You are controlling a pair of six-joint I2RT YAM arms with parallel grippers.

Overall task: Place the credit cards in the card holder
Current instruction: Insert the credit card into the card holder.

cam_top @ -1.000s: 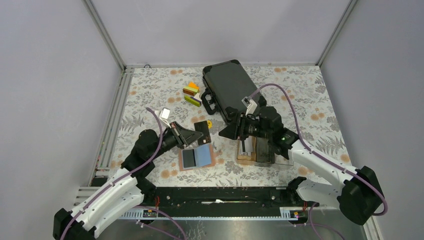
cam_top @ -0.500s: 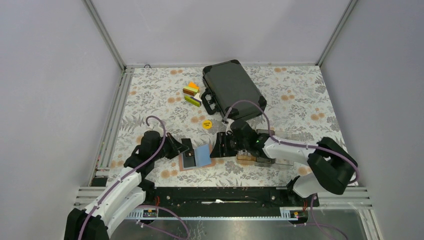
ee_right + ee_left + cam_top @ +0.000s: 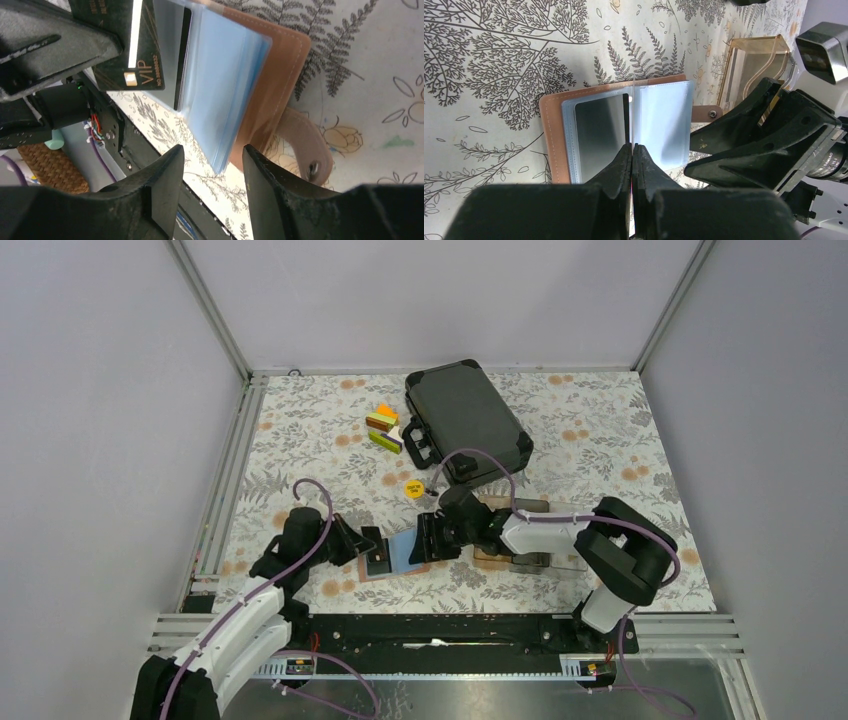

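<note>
The card holder (image 3: 414, 562) lies open on the table, salmon-pink outside (image 3: 553, 134) with blue-grey pockets (image 3: 220, 90). A grey card (image 3: 599, 131) sits in its left pocket. My left gripper (image 3: 630, 146) is shut on a black VIP credit card (image 3: 125, 45), held upright and edge-on (image 3: 626, 117) over the holder's fold. My right gripper (image 3: 212, 165) is open at the holder's right side, its jaws standing either side of the loose corner of the pocket sleeves without pinching it. In the top view the left gripper (image 3: 372, 543) and the right gripper (image 3: 425, 540) face each other across the holder.
A clear compartment tray (image 3: 530, 540) stands just right of the holder, also seen as an amber-tinted tray (image 3: 756, 65). A yellow disc (image 3: 412, 489), coloured blocks (image 3: 383, 428) and a black hard case (image 3: 465, 420) lie further back. The table's near edge rail (image 3: 125, 145) is close.
My right arm has swung left from the tray to the holder's right edge and its jaws have widened. My left gripper has brought the black card down over the open holder.
</note>
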